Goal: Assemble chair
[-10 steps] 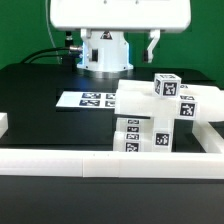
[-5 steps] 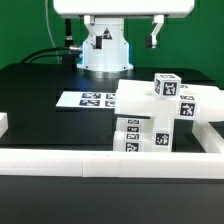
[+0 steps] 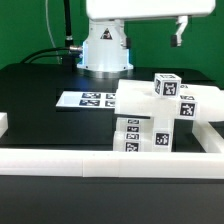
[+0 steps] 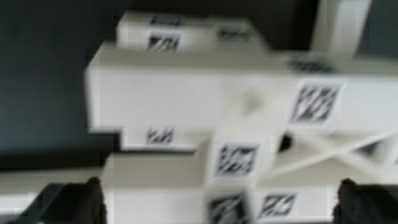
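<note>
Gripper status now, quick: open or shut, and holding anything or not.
Gripper: open, jaws spread wide, holding nothing; it hangs above the blocky white plastic chair body with black-and-white square tags, not touching it.

Nothing is sitting between the wide-apart jaws; the chair (image 4: pixel 214 110) is blocking directly below them, border rail (image 3: pixel 110 164) fencing it beyond.
</note>
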Robot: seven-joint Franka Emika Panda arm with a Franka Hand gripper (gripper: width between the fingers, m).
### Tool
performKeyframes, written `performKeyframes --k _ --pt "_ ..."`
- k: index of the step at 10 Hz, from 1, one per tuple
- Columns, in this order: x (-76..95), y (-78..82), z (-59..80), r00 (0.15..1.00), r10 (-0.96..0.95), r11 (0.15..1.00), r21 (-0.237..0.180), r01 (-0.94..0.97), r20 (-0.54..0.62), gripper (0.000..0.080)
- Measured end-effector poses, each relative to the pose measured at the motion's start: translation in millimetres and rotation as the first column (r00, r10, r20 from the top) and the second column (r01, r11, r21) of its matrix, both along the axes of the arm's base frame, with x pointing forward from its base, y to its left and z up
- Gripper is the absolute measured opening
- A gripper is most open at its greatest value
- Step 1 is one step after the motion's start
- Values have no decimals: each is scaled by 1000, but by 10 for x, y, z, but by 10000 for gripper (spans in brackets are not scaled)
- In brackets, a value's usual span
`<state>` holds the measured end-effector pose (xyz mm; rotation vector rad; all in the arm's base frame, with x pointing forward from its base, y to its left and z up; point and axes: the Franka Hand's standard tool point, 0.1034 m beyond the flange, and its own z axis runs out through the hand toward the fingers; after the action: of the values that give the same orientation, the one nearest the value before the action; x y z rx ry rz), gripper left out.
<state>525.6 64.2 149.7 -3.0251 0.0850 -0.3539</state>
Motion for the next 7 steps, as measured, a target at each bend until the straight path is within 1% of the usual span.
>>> performKeyframes --k 3,4,5,6,7 --pt "-20 -18 -23 999 0 1000 8 1 -37 649" --pt "-75 -58 -100 997 -25 999 19 26 -67 649" --pt "-251 41 -206 987 -26 999 28 31 -158 649" --pt "-336 127 -274 983 -18 999 30 24 -182 649" --pt "-465 205 -398 972 1 1000 28 6 -236 649"
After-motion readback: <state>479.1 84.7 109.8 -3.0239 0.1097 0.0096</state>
